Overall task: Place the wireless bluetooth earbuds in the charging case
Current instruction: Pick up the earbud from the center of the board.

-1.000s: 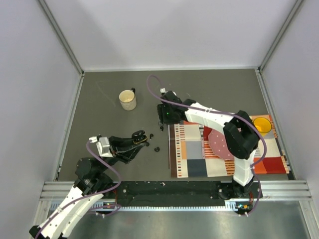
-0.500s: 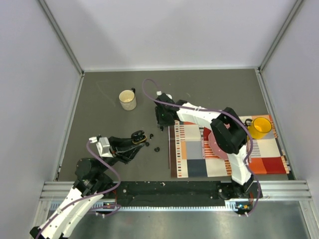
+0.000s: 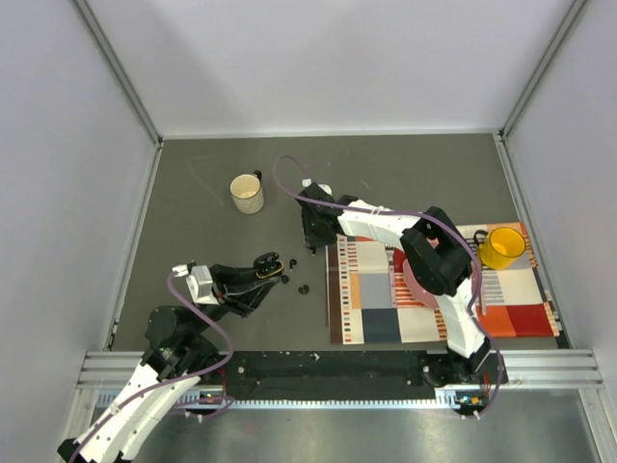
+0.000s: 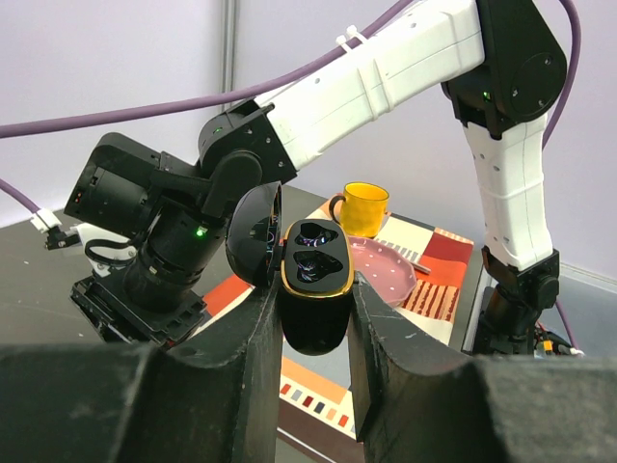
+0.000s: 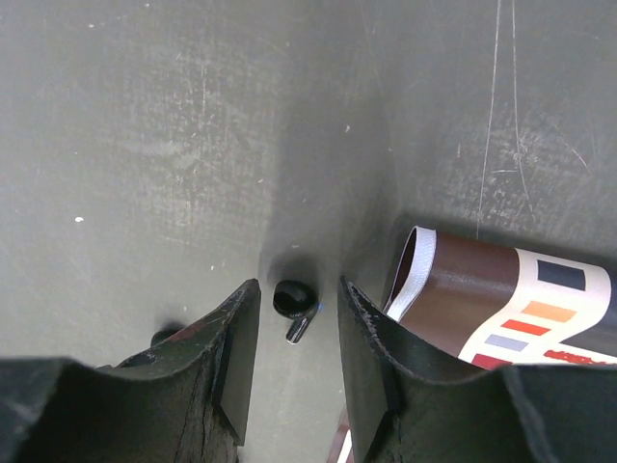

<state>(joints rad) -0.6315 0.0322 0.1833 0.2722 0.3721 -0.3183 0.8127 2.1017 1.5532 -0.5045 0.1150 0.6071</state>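
My left gripper (image 4: 313, 283) is shut on an open black charging case with a gold rim (image 4: 310, 323) and holds it upright above the table, lid tipped back. It also shows in the top view (image 3: 267, 263). My right gripper (image 5: 299, 284) is open and points down at the table, its fingers on either side of one tiny black earbud (image 5: 290, 299) without touching it. In the top view that earbud shows just in front of the right gripper's fingertips. Three more earbud pieces lie loose on the table (image 3: 293, 261) (image 3: 304, 288). A dark piece (image 5: 164, 336) shows left of the right gripper's left finger, partly hidden.
A patchwork mat (image 3: 371, 309) lies right of the earbuds; its curled edge (image 5: 424, 270) is close beside my right gripper. On the mat are a pink plate (image 3: 416, 285) and a yellow mug (image 3: 503, 246). A cream mug (image 3: 247, 194) stands at the back left.
My right gripper has come down and moved a little left and forward, and the arm's elbow has swung left, uncovering the yellow mug. The left arm and the case have not moved.
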